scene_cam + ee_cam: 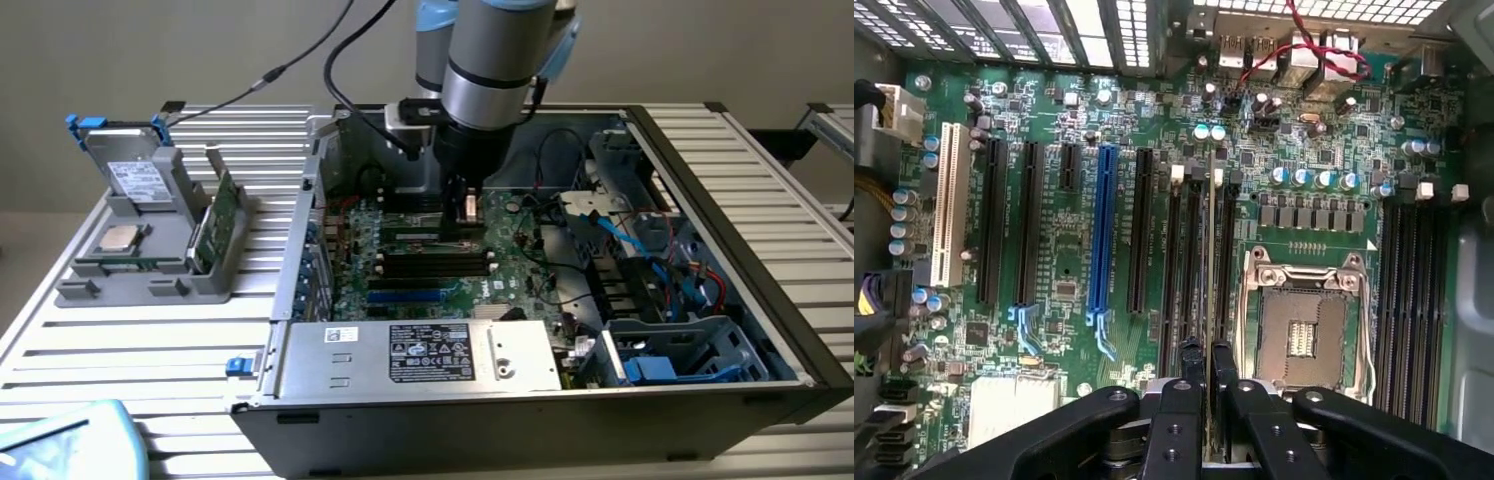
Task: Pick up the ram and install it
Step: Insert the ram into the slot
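My gripper (467,222) reaches down inside the open computer case (747,240), just above the motherboard (400,280). In the wrist view the gripper (1206,352) is shut on the ram (1212,250), a thin dark-green stick seen edge-on between the two black fingers (1188,372). The ram hangs upright, lined up along the bank of black memory slots (1182,270) beside the empty processor socket (1309,325). I cannot tell whether its lower edge touches a slot. A second bank of black memory slots (1414,290) lies on the socket's other side.
A grey holder (147,250) on the exterior view's left carries a larger green card (211,225), a silver processor chip (120,237) and a drive (134,175). A power supply (414,355) sits at the case front. Blue and red cables (667,250) crowd the case's right side.
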Robot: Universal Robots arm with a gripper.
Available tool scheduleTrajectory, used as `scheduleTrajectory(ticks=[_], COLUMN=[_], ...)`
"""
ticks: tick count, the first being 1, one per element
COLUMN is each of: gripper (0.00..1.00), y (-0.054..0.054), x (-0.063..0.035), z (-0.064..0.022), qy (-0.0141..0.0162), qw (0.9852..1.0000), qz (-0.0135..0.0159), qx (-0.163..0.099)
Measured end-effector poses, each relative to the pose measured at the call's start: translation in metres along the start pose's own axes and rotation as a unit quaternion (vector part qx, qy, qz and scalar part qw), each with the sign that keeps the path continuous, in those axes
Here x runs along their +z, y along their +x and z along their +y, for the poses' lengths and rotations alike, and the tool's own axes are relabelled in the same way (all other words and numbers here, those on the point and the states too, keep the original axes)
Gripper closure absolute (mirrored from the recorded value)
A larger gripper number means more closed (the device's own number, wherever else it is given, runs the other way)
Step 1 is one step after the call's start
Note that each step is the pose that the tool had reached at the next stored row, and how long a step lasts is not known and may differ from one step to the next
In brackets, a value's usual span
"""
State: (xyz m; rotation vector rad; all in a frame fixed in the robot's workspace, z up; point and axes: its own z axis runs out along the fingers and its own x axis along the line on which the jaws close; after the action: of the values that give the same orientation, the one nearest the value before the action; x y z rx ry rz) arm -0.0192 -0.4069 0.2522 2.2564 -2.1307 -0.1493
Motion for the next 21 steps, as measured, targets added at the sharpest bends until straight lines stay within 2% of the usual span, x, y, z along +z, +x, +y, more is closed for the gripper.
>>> scheduleTrajectory(ticks=[5, 9, 11, 16, 17, 18, 21], gripper=[0.85, 0.85, 0.85, 0.85, 0.85, 0.85, 0.85], y=[0.000, 0.001, 0.001, 0.001, 0.001, 0.000, 0.000], x=[0.0092, 0.0148, 0.0163, 0.0165, 0.0167, 0.0167, 0.0167], z=[-0.0005, -0.0011, -0.0012, -0.0012, -0.0013, -0.0012, -0.0012], qy=[0.0003, 0.0014, 0.0019, 0.0016, 0.0017, 0.0016, 0.0015], qw=[1.0000, 0.9995, 0.9991, 0.9991, 0.9991, 0.9990, 0.9989], qz=[0.0003, -0.0017, -0.0027, -0.0026, -0.0014, 0.0017, 0.0137], qx=[0.007, 0.031, 0.043, 0.043, 0.043, 0.044, 0.045])
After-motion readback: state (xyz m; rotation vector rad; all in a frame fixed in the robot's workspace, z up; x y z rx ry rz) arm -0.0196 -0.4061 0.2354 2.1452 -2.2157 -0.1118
